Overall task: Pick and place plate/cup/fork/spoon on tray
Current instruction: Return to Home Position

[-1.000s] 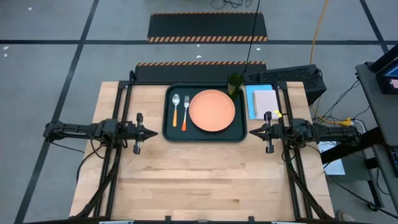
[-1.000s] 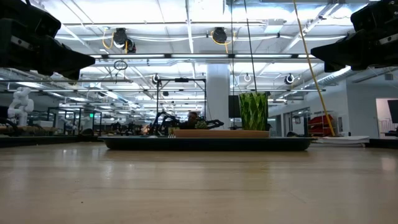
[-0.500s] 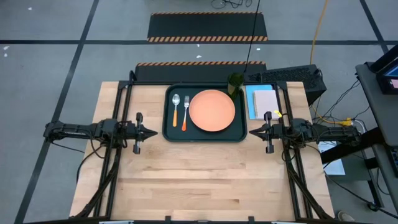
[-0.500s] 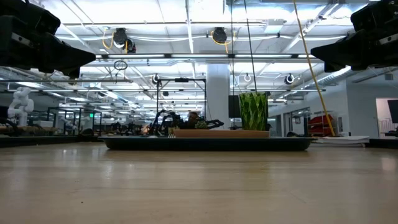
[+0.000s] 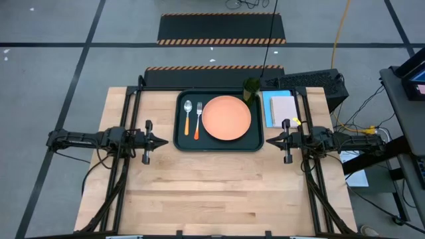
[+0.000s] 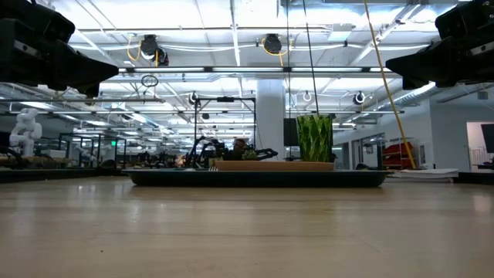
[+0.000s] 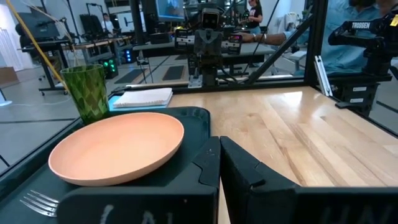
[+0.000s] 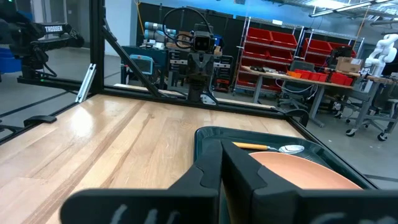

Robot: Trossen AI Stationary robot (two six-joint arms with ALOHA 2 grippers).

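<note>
The dark tray (image 5: 179,139) lies at the table's far middle. On it rest the salmon-orange plate (image 5: 226,118), the spoon (image 5: 188,114) and the fork (image 5: 198,118), side by side left of the plate. The green cup (image 5: 250,88) stands upright on the tray's far right corner, and shows in the left wrist view (image 7: 86,92). My left gripper (image 5: 163,141) is shut and empty just left of the tray. My right gripper (image 5: 269,141) is shut and empty just right of it.
A pink-and-blue notepad (image 5: 279,109) lies right of the tray. Bare wood lies on the table's near half (image 5: 219,199). Dark frame rails (image 5: 126,113) stand at both sides. People and benches show in the room beyond.
</note>
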